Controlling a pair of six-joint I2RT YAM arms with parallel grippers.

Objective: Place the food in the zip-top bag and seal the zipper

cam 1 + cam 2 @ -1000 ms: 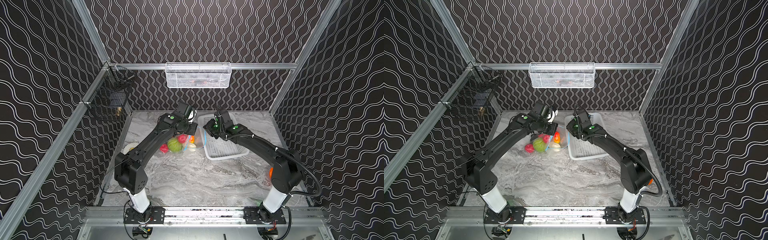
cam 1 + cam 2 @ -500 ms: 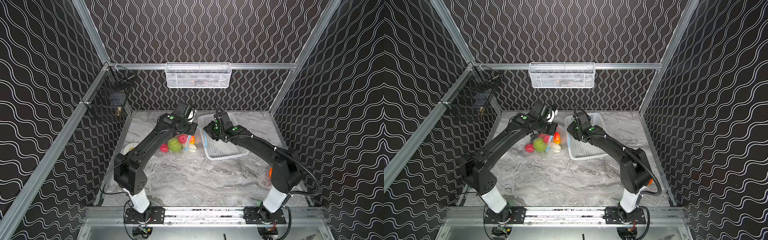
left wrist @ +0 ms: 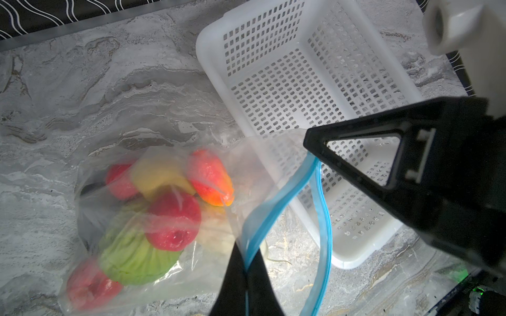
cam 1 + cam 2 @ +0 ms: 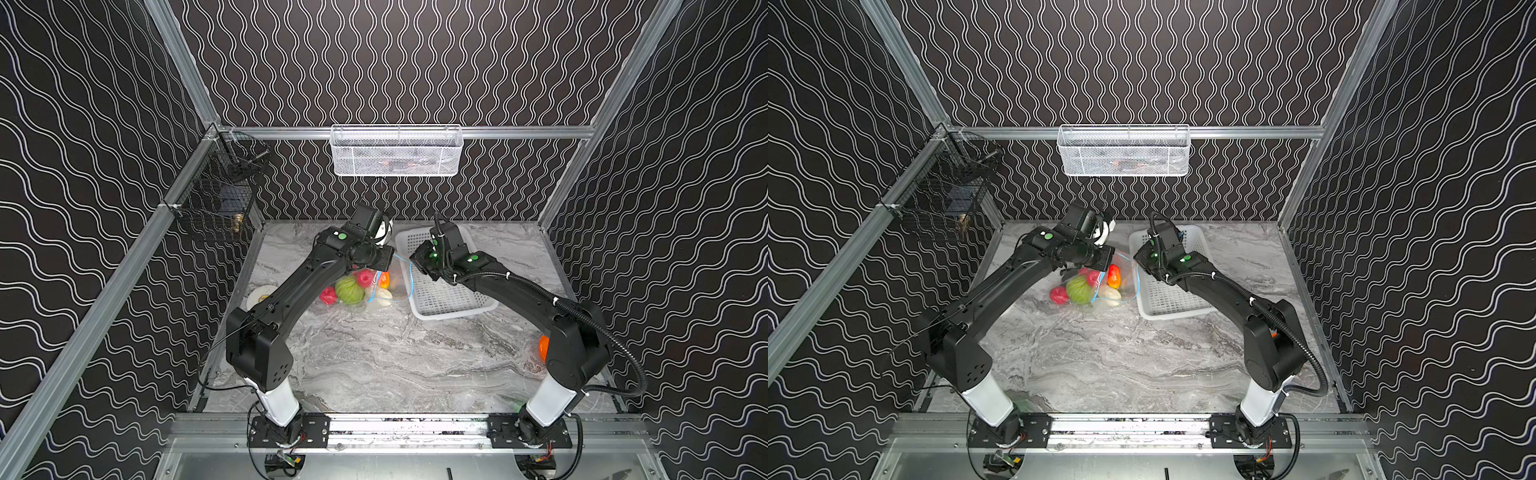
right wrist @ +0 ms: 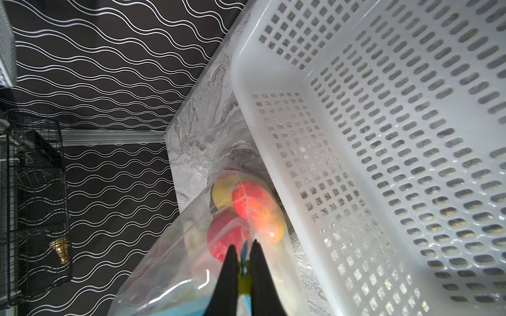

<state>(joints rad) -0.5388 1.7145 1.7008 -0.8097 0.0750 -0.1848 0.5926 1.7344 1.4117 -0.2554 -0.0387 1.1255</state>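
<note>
Low centre of both wrist views, food (image 3: 172, 219) bagged: my left gripper (image 3: 247, 269) pinches the zipper (image 3: 275, 204), my right gripper (image 5: 241, 262) nips its slider (image 5: 243, 284), so sealing's on, I reckon; straight pull next.

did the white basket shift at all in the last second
No. In a top view the white basket sits just as close to the back edge of the table as it did a second ago.
</note>
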